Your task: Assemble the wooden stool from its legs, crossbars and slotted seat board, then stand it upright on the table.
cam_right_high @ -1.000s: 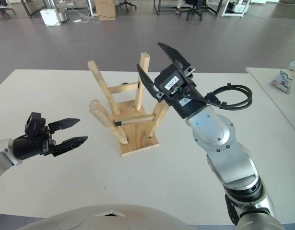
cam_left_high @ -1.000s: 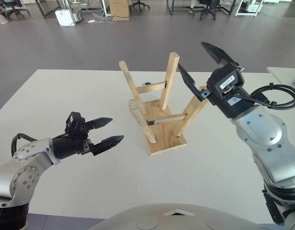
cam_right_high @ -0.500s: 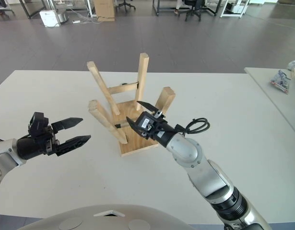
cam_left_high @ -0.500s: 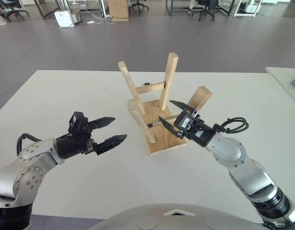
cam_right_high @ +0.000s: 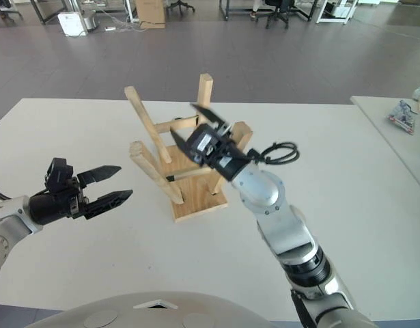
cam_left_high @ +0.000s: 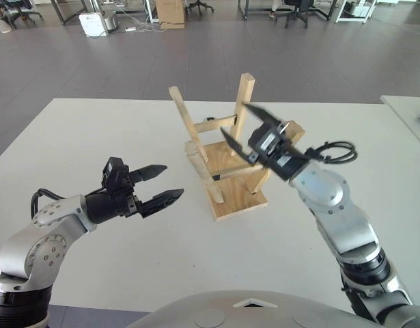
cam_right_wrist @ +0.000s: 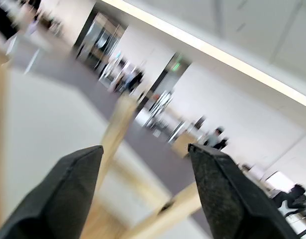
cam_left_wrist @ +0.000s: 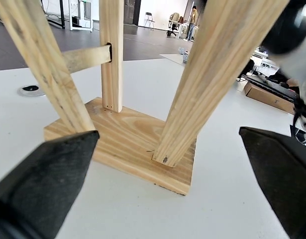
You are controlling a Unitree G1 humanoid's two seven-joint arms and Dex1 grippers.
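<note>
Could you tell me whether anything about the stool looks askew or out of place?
The stool sits upside down: its seat board lies flat on the table and the legs point up. They splay unevenly rather than standing square; the near left leg leans steeply outward.

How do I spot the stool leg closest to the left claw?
On the white table the stool stands upside down, legs up. Take the front leg nearest the left gripper; its tip shows lowest of the four.
</note>
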